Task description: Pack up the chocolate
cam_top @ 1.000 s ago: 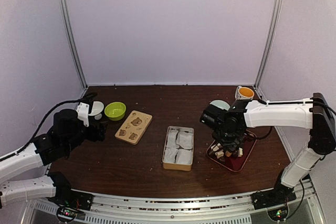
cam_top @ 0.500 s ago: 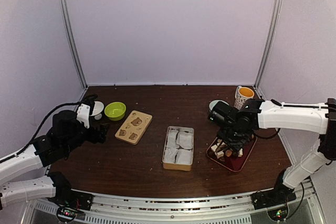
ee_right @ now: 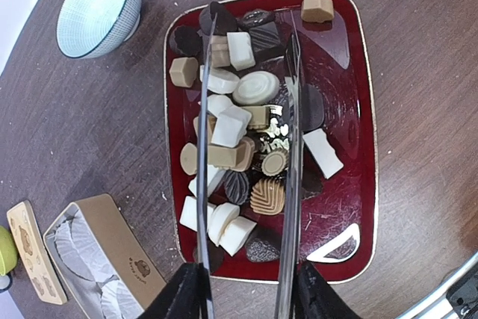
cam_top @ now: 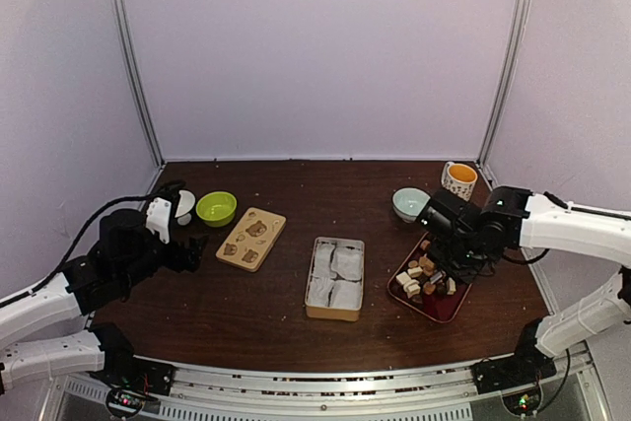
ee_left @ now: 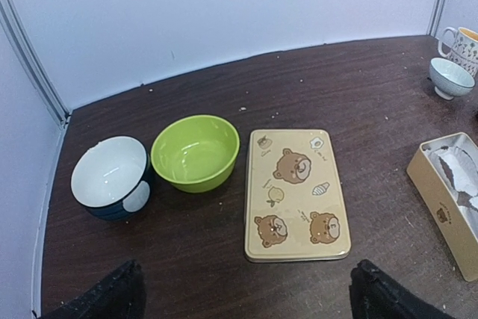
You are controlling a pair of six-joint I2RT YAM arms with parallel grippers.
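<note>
The chocolate (ee_right: 254, 87), many small white, tan and dark pieces, lies heaped in a red tray (ee_right: 370, 147); both also show in the top view, the chocolate (cam_top: 424, 273) on the tray (cam_top: 455, 305). My right gripper (ee_right: 252, 24) hangs above the tray with its long thin fingers (ee_right: 203, 147) spread apart and nothing between them. The tan tin box (cam_top: 335, 276) with white paper liners sits mid-table, with no chocolate in it. My left gripper (ee_left: 246, 305) is open and empty, just near of the bear-printed lid (ee_left: 295, 184).
A green bowl (ee_left: 196, 151) and a white bowl with a dark outside (ee_left: 110, 177) stand left of the lid. A pale blue bowl (cam_top: 409, 204) and a mug (cam_top: 458, 179) stand behind the tray. The box edge (ee_right: 97, 259) is left of the tray.
My right arm has risen a little and shifted slightly to the right, still over the tray, uncovering more of the chocolates, the pale bowl and the mug. The left arm has barely moved.
</note>
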